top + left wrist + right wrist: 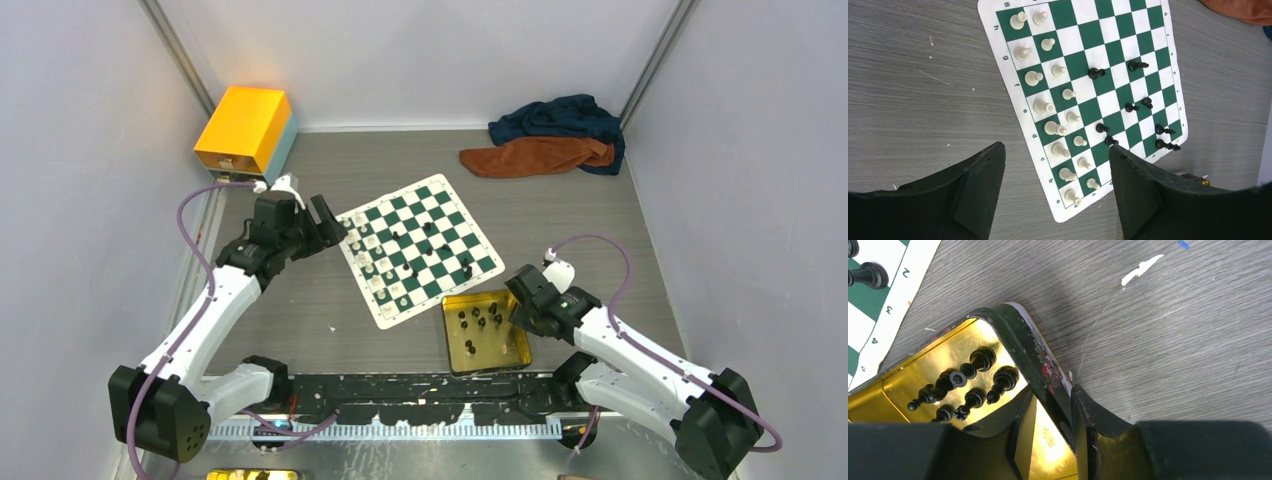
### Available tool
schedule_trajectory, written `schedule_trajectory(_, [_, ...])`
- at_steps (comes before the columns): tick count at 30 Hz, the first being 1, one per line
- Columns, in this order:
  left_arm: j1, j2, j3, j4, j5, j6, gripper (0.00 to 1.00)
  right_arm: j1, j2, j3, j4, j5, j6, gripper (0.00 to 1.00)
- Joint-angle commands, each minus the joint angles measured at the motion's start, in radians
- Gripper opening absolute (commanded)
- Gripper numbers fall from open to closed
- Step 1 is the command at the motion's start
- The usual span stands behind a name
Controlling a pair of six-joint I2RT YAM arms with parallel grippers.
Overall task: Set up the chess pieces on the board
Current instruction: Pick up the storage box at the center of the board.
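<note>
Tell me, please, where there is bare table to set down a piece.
The bare table lies between the board and the cloths; another patch sits between the board's near-left edge, the gold tin and the left arm's base. Crowded: the board's two left rows of white pieces, and the tin, holding black pieces with the right pincer at its rim.

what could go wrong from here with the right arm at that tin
1. The right gripper straddles the wall of the gold tin. Closing there would likely grab the tin, not a piece, and lifting could tip out the black pieces inside.
2. The left gripper hangs open above the white pieces; a careless descent might topple them.
</note>
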Motion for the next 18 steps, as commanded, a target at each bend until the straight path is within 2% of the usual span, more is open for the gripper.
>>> schedule_trajectory(1, [-0.002, -0.026, 0.002, 0.053, -0.011, -0.018, 0.76, 0.006, 0.001, 0.009, 0.001, 0.032, 0.024, 0.35])
schedule_trajectory(3, [-0.003, -0.030, 0.004, 0.049, -0.011, -0.023, 0.76, 0.006, -0.008, 0.011, -0.011, 0.031, 0.027, 0.31])
schedule_trajectory(18, [-0.006, -0.079, 0.009, -0.013, -0.057, -0.052, 0.75, 0.006, -0.109, 0.026, -0.130, -0.009, 0.050, 0.18])
